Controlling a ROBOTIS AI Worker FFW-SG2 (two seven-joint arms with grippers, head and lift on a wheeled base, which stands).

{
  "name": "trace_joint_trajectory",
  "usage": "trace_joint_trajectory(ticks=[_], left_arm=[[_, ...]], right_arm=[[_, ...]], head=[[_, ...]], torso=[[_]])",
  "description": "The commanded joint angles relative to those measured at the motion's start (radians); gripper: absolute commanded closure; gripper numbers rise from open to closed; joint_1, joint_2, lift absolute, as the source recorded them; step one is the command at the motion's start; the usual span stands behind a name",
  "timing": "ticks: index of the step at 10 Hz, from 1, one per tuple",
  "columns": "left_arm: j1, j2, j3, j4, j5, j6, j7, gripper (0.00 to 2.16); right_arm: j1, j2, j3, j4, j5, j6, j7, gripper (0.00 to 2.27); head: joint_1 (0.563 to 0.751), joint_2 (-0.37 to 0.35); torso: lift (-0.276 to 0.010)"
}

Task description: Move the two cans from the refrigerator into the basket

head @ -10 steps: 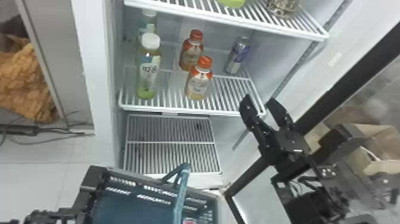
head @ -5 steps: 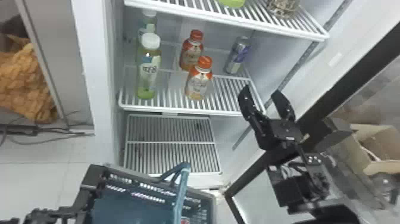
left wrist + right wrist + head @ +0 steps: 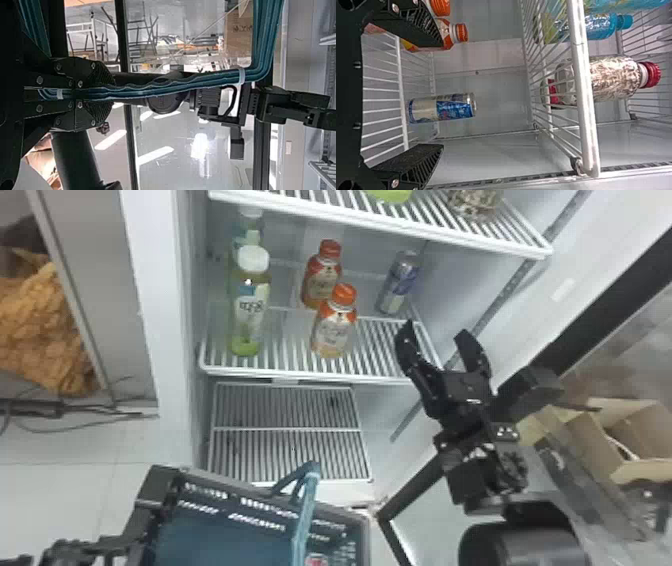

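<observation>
Though likely slick, dentable, take can (image 3: 441, 107) mid-body with gaping right gripper (image 3: 435, 328), clenching basket handle (image 3: 174, 88) in left gripper (image 3: 111, 94).

Left of the black-framed glass door (image 3: 425, 515), well apart from it, a pale floor (image 3: 60, 500) with thin seams runs up to a grey upright panel (image 3: 95, 280). Farther left of the door, crumpled orange-brown material (image 3: 45, 335) lies near dark cables (image 3: 75, 411) on the floor. Open cardboard boxes (image 3: 595, 440) show through the door, as do slender metal frames (image 3: 94, 39); bright patches of light (image 3: 200, 147) gleam in its glass.
</observation>
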Motion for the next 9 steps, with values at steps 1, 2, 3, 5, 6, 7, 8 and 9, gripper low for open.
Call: trace_joint_trajectory(ticks=[1, 2, 3, 5, 6, 7, 8, 9], left_arm=[[0.0, 0.002, 0.0, 0.0, 0.002, 0.013, 0.0, 1.21], [0.0, 0.004, 0.0, 0.0, 0.004, 0.013, 0.0, 1.21], [-0.003, 0.005, -0.002, 0.0, 0.004, 0.013, 0.0, 1.21], [0.0, 0.008, -0.002, 0.0, 0.004, 0.013, 0.0, 1.21], [0.0, 0.008, -0.002, 0.0, 0.004, 0.013, 0.0, 1.21], [0.0, 0.008, -0.002, 0.0, 0.006, 0.013, 0.0, 1.21], [0.0, 0.008, -0.002, 0.0, 0.012, 0.013, 0.0, 1.21], [0.0, 0.008, -0.002, 0.0, 0.012, 0.013, 0.0, 1.21]], right_arm=[[-0.045, -0.006, 0.013, 0.053, 0.006, -0.01, 0.0, 0.08], [-0.082, -0.008, 0.025, 0.098, 0.01, -0.027, 0.003, 0.08], [-0.111, -0.008, 0.033, 0.139, 0.018, -0.042, 0.003, 0.08], [-0.175, -0.008, 0.041, 0.215, 0.02, -0.049, 0.003, 0.08], [-0.2, -0.011, 0.051, 0.242, 0.022, -0.064, 0.003, 0.08], [-0.224, -0.012, 0.059, 0.267, 0.02, -0.076, 0.003, 0.08], [-0.244, -0.015, 0.069, 0.284, 0.02, -0.086, 0.003, 0.08], [-0.266, -0.017, 0.077, 0.309, 0.022, -0.091, 0.002, 0.08]], head=[[0.695, -0.35], [0.695, -0.35], [0.695, -0.35], [0.695, -0.35], [0.695, -0.35], [0.695, -0.35], [0.695, -0.35], [0.695, -0.35]], torso=[[-0.266], [-0.266], [-0.266], [-0.266], [-0.266], [-0.266], [-0.266], [-0.266]])
